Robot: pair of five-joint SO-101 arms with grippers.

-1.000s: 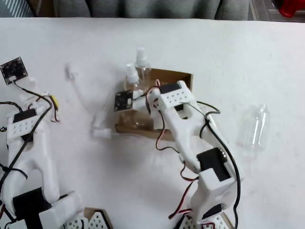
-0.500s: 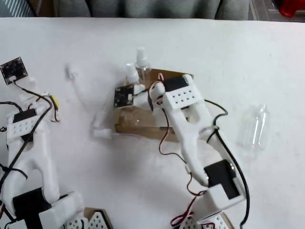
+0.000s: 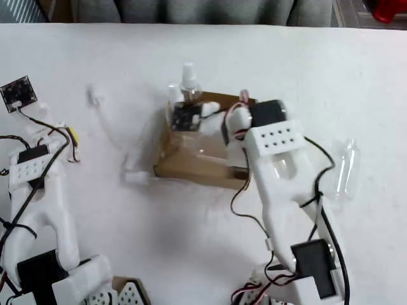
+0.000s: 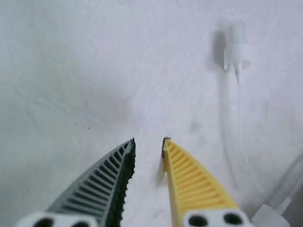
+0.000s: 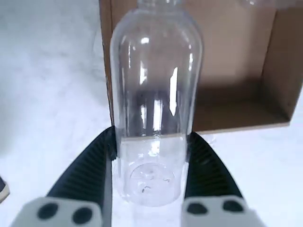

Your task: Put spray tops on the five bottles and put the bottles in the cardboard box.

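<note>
Two spray tops are lying loose on the desk: one top ahead of the left gripper, which is hovering slightly parted, another top beside the cardboard box. Two capped bottles are standing at its far corner. The right gripper is clamping one bare bottle at the box; a second bottle is lying farther right.

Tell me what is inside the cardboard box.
Two spray-topped bottles stand at the far end of the box. The right gripper, shut on another bottle, covers part of the floor.
</note>
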